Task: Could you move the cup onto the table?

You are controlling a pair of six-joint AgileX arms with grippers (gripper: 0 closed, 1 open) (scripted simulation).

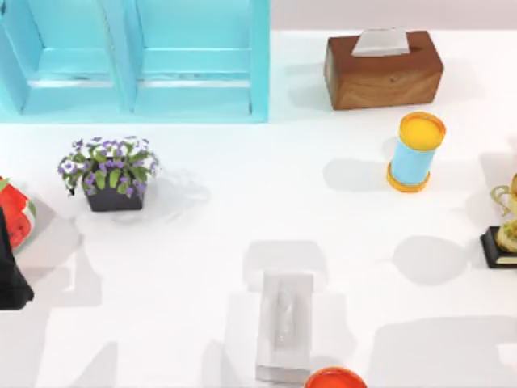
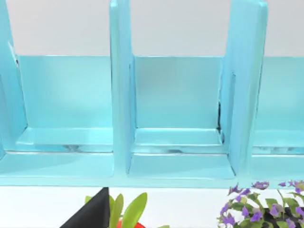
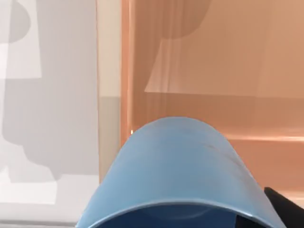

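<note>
The large flat plain white table carries a dark square pot of purple flowers and green leaves toward its left side, and everything else is placed from that flower pot. Just behind the pot, along the table's far edge, stands the turquoise shelf unit with its open compartments. Far off to the pot's right and farther back sits a brown wooden tissue box. Right of the pot, at about its own depth, is a tall light-blue cylinder with a yellow-orange top and base, and beyond that, at the right edge, a golden trophy on a dark base. Nearer the front and right of the pot lies a pale grey tissue box, with a red-orange round thing just beside its front corner. Left of the pot, at the table's edge, is a green-leaved plant in a red watermelon-like pot.

The left hand is parked at that left edge, just in front of the green-leaved plant; I cannot tell whether it is open or closed.

The right hand is closed around the small plain mid-blue cup, with one dark fingertip against the cup's side. The cup is held up before a peach-orange wall; where it is relative to the pot cannot be told.
</note>
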